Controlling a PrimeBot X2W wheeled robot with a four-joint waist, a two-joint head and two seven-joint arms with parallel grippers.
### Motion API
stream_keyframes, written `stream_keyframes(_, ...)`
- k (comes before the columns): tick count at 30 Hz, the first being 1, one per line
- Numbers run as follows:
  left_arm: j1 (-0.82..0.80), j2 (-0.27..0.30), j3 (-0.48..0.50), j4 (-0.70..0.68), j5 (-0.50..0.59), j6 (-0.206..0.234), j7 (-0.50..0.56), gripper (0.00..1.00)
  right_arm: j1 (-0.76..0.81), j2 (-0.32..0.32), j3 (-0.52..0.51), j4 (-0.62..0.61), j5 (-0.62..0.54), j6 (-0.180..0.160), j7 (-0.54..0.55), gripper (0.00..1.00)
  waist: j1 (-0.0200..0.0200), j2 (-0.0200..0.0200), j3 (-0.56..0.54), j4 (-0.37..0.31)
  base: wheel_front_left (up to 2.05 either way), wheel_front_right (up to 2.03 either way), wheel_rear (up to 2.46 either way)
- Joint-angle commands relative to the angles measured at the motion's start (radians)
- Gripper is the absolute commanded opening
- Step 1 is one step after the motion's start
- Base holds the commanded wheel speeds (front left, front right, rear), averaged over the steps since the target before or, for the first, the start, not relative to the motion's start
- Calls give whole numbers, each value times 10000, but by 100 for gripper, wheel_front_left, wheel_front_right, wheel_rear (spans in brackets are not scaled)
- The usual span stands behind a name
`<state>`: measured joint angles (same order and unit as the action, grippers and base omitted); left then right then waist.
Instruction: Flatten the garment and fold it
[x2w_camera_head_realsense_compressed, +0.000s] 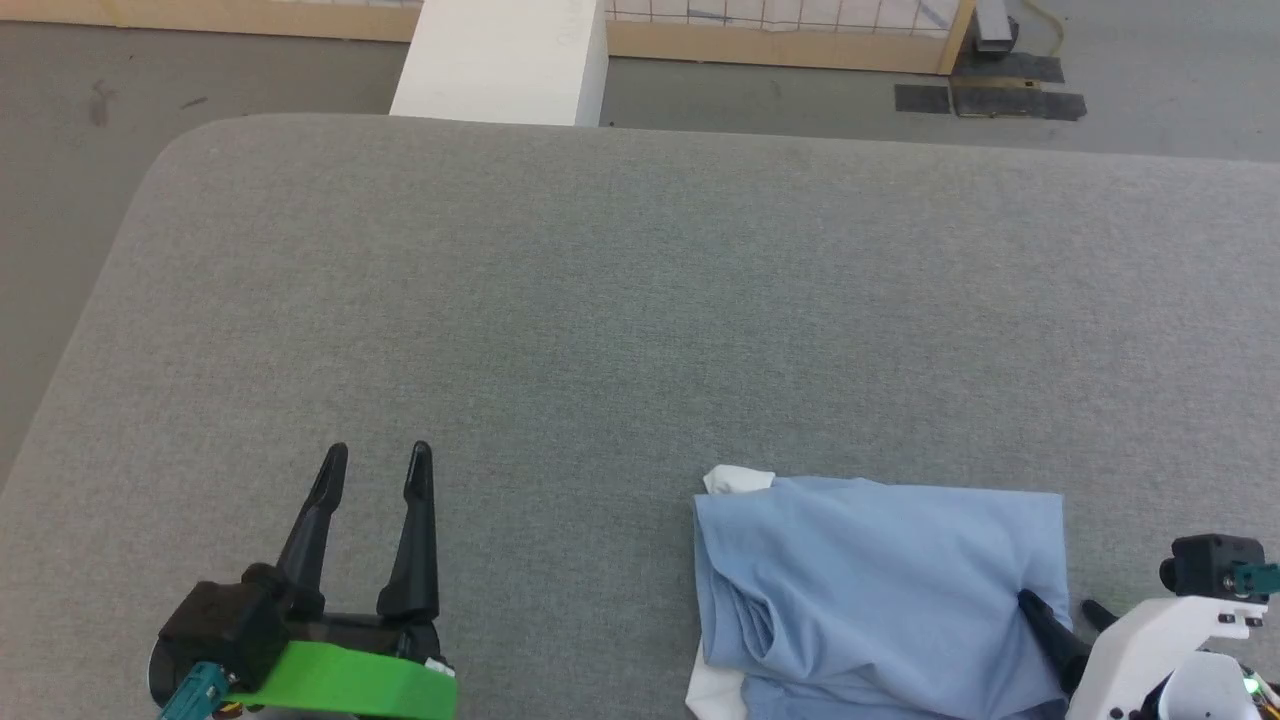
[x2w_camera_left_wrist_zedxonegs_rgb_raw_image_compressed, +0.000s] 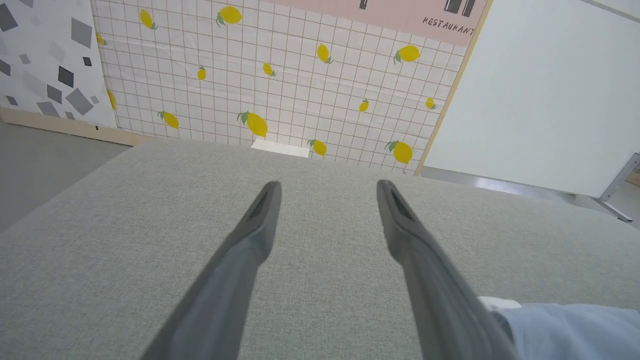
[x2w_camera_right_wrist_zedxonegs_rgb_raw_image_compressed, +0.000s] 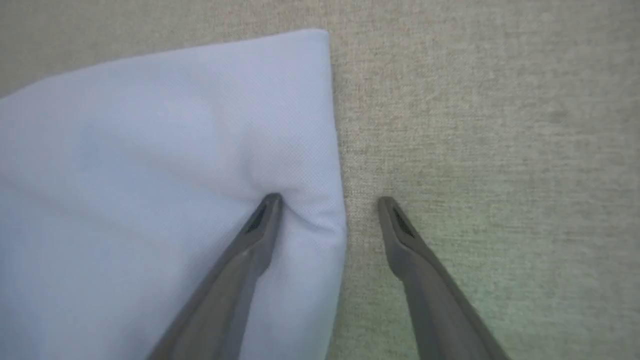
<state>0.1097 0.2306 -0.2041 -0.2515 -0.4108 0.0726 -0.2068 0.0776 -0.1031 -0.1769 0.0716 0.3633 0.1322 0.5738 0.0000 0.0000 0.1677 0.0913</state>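
The shirt (x2w_camera_head_realsense_compressed: 880, 590) lies folded on the grey worktop (x2w_camera_head_realsense_compressed: 640, 300), at 5 o'clock in the head view. It shows white at its 11 and 7 o'clock corners. The right hand (x2w_camera_head_realsense_compressed: 1058, 605) is spread wide across the shirt's 3 o'clock edge. One finger presses the cloth and the other is over bare worktop. The left hand (x2w_camera_head_realsense_compressed: 380, 458), at 7 o'clock, is spread wide too. It holds nothing and is well apart from the shirt.

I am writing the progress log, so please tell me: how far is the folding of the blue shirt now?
Done: the garment lies on the table as a compact folded rectangle, though its left side is bunched and white cloth sticks out. In hand: the open right claw straddles its right edge, one finger pressing the cloth. The left claw hovers open, apart. Left: probably tidying the left side.
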Motion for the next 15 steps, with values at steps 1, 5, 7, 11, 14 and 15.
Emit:
stream_keyframes(1, -191, 78, 5, -22, 24, 23, 28, 100, -131, 57, 120, 315, 58, -15, 177, 100, 0, 0, 47, 77, 0, 0, 0)
stream_keyframes(5, -196, 95, -10, -1, -9, 28, 45, 100, -169, 65, 414, 384, 376, -15, 775, 0, 0, 0, 11, 149, 0, 0, 0)
stream_keyframes(7, -180, 101, -14, 18, -29, 35, 50, 100, -157, -32, 386, 189, 422, -15, 863, 0, 0, 0, -46, 168, 0, 0, 0)
stream_keyframes(11, -113, 99, -20, 67, -75, 58, 44, 100, -69, -247, 262, -155, 268, -15, 808, 0, 0, 0, -228, 172, 0, 0, 0)
stream_keyframes(14, -40, 78, -35, 88, -98, 88, 20, 100, 27, -285, 267, -362, 235, -15, 833, 0, 0, 0, -387, 136, 0, 0, 0)
stream_keyframes(15, -14, 72, -42, 89, -98, 100, 13, 100, 55, -289, 292, -428, 228, -15, 836, 0, 0, 0, -427, 120, 0, 0, 0)
